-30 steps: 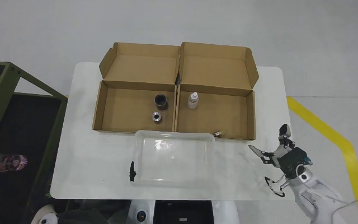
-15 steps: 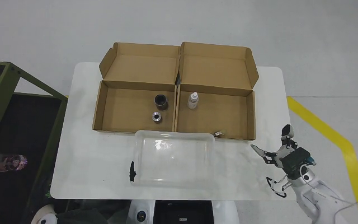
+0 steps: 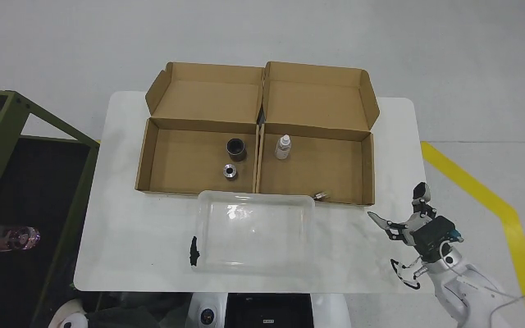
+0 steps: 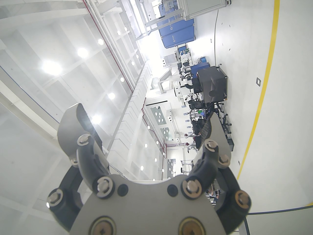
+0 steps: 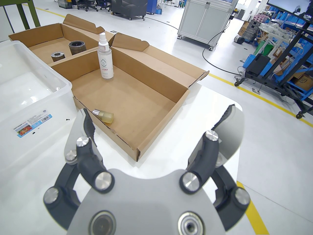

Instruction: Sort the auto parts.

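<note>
The right claw (image 5: 159, 113) is hanging over the table's (image 3: 131, 213) five o'clock corner in the top view, its jaws standing wide apart and gripping nothing. The left claw (image 4: 145, 113) is pointing up at the hall's ceiling lights, jaws likewise apart and empty.

From the right claw, the nearest item is a small amber vial (image 3: 321, 196) toward ten o'clock. It is lying on its side just inside the near wall of the right cardboard box (image 3: 369, 168). A spray bottle (image 3: 283, 147) is standing upright deeper in that box. In the left cardboard box (image 3: 144, 156), a dark sleeve (image 3: 236, 148) and a smaller metal ring (image 3: 229, 170) are sitting close together, the ring at six o'clock of the sleeve.

The clear bin (image 3: 246, 246) at the table's six o'clock is looking emptied, so the sorting is appearing nearly or fully done. A small black bit (image 3: 194, 250) is lying by the bin's nine o'clock wall; I cannot tell whether it is a part awaiting sorting.
</note>
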